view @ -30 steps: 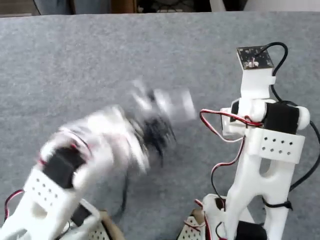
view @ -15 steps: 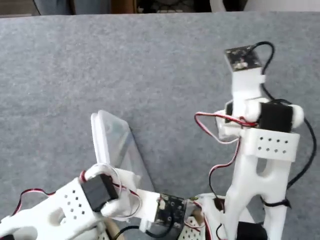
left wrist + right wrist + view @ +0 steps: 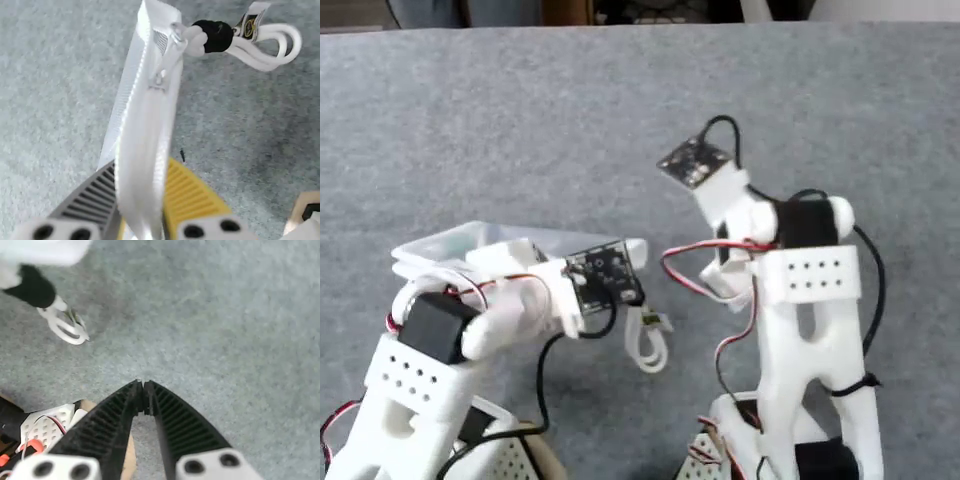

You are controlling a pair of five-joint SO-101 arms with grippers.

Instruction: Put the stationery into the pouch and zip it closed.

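The white, partly clear pouch [image 3: 470, 245] is held off the grey cloth at the front left, its long zipper edge turned up. My left gripper [image 3: 142, 170] is shut on that zipper edge [image 3: 145, 125], grey finger on one side and yellow finger [image 3: 192, 195] on the other. The zipper pull [image 3: 172, 37] sits at the pouch's far end, with a black bead [image 3: 215, 36] and a white cord loop [image 3: 270, 42] hanging from it. The cord loop [image 3: 645, 345] lies between the arms. My right gripper [image 3: 143, 390] is shut on nothing, above bare cloth near the cord loop [image 3: 65, 327]. What the pouch holds is hidden.
Grey cloth [image 3: 520, 120] covers the table, bare across the back and to the right. The right arm [image 3: 805, 270] stands close beside the pouch's pull end. The arm bases and red wires [image 3: 720, 255] crowd the front edge.
The left arm swung the pouch round, so it now lies crosswise with its pull end toward the right arm. The right wrist turned and came in toward the pouch.
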